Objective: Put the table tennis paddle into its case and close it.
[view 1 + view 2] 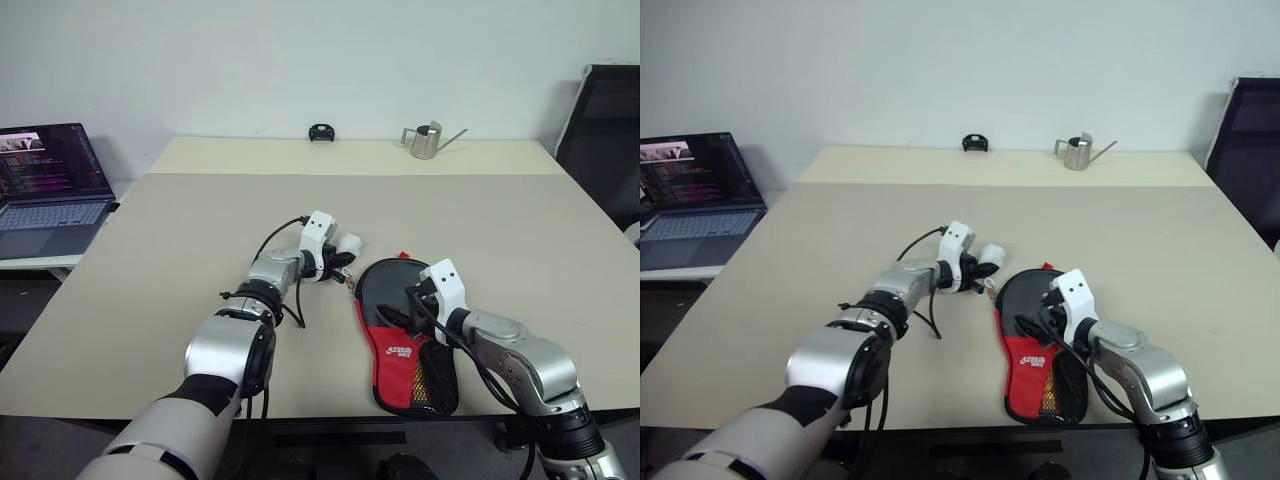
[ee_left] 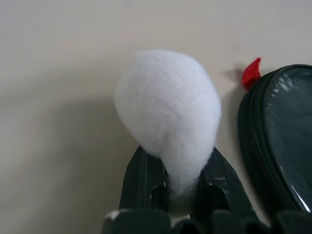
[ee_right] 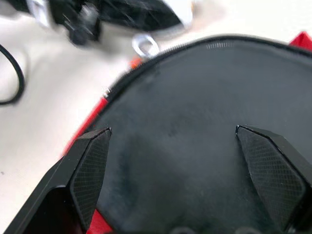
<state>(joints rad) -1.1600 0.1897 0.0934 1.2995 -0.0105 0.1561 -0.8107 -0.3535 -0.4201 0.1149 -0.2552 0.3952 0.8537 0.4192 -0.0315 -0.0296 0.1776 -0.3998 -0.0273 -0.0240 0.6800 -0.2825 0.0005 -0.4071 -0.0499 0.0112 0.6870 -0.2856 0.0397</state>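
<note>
Beige tabletop (image 1: 180, 250) fills most of the head views, with a second, paler table butted against its far edge below a plain white wall. On that far strip stand a small metal watering can (image 1: 428, 140) at upper right of centre and a small black object (image 1: 321, 132) at upper centre; an open laptop (image 1: 45, 185) sits on a lower desk at the left edge, and a dark chair (image 1: 610, 125) shows at the right edge. The case (image 1: 400, 335) lies flat near the table's front edge, lower right of centre, black round end away from the robot, red panel and mesh pocket toward it. No paddle can be made out, so it is presumably already inside. The left gripper (image 2: 181, 187) hangs just left of the case's round end, its fingers pinched on a white fluffy tuft (image 2: 168, 114) that may hang from the zip pull, though the link cannot be seen. The right gripper (image 3: 187, 168) hovers over the black panel with fingers spread wide, holding nothing. The likely risk is that the soft tuft slips from the pinch, or that pulling drags the whole unpinned case across the smooth table instead of running the zip.
</note>
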